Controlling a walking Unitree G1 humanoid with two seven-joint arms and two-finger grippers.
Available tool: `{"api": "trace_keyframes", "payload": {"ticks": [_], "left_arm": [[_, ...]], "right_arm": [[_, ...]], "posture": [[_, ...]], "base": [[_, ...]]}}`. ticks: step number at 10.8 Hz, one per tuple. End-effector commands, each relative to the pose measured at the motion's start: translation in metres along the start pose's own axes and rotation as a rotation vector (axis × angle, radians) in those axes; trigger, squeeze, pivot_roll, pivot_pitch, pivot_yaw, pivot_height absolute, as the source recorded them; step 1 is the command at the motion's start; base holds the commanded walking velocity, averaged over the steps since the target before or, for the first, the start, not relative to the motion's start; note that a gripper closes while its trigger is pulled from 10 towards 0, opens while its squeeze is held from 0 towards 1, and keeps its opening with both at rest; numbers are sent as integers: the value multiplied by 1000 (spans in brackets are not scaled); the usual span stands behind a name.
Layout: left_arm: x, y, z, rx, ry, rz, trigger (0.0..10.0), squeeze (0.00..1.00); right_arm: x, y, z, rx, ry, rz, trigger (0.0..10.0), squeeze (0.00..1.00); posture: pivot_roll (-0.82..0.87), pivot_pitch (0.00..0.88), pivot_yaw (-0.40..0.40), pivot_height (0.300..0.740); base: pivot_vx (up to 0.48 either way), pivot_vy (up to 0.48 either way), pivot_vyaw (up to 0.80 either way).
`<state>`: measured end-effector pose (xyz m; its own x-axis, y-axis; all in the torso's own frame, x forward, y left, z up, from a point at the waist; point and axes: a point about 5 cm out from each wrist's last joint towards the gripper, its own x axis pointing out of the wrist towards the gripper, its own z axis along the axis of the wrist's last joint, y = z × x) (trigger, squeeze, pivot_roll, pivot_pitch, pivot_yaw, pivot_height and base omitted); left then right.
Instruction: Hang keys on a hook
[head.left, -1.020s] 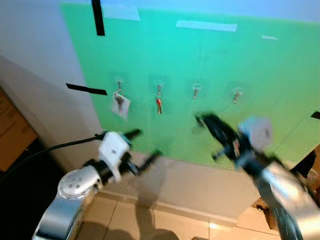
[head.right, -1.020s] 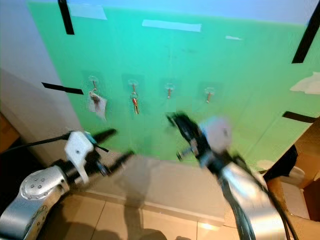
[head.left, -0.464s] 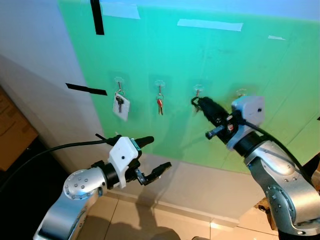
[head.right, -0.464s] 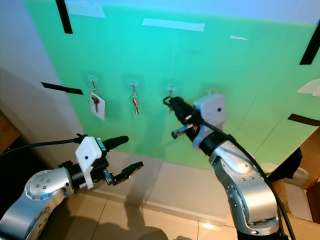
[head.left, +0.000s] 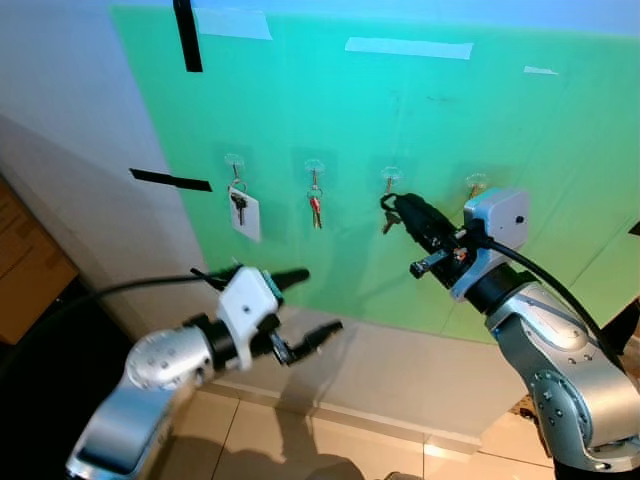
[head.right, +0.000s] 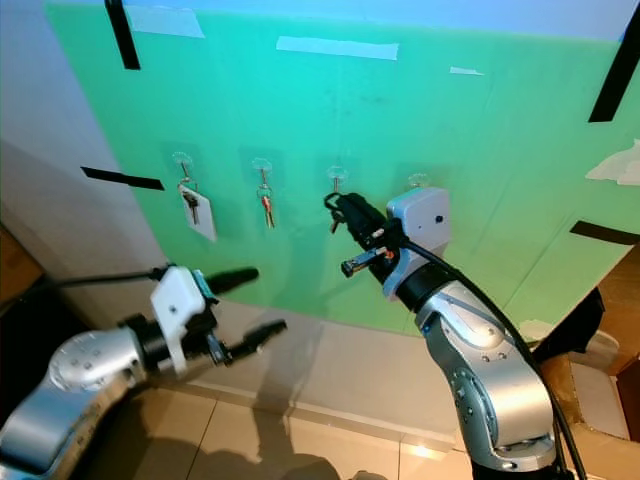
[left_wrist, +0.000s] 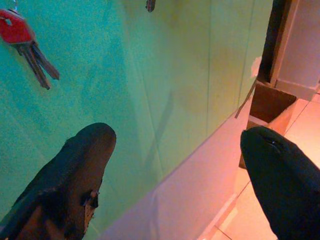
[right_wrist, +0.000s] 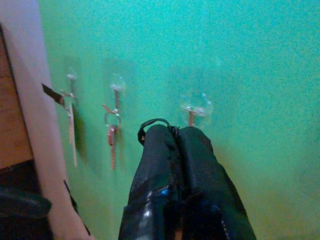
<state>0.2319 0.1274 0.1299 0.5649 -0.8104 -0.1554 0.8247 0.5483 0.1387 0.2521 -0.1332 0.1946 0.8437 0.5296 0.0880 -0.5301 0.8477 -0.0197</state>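
Note:
A green board (head.left: 420, 120) on the wall carries a row of clear hooks. A key with a white tag (head.left: 243, 210) hangs on the first hook and a red key (head.left: 316, 205) on the second. The third hook (head.left: 391, 174) and fourth hook (head.left: 476, 182) are bare. My right gripper (head.left: 392, 205) is shut on a key ring (right_wrist: 150, 125), its tips just below the third hook (right_wrist: 192, 107), and the keys (head.left: 386, 224) dangle under them. My left gripper (head.left: 315, 300) is held open lower down, in front of the wall's white base.
Black tape strips (head.left: 186, 35) mark the wall and board. Brown cardboard (head.left: 25, 265) stands at the left, and a box (left_wrist: 267, 100) sits on the tiled floor (head.left: 280, 440) by the board's right end.
My right gripper has come up and left from the middle of the board to the third hook, the keys still in it. The left arm has barely moved.

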Motion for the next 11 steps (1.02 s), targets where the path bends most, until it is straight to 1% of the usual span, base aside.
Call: {"api": "trace_keyframes", "payload": {"ticks": [1, 8, 11], "left_arm": [[-1, 2, 5, 17, -4, -4, 10000, 0], [3, -1, 13, 19, -18, -5, 10000, 0], [5, -4, 12, 18, -16, -6, 10000, 0]], "right_arm": [[0, 2, 5, -3, -18, 16, 10000, 0], [5, 6, 8, 4, -28, 53, 10000, 0], [7, 6, 8, 5, -28, 60, 10000, 0]], "posture": [[-81, 0, 45, 740], [-78, 0, 39, 740], [-76, 0, 40, 740]], "base": [[0, 0, 0], [0, 0, 0], [0, 0, 0]]}}
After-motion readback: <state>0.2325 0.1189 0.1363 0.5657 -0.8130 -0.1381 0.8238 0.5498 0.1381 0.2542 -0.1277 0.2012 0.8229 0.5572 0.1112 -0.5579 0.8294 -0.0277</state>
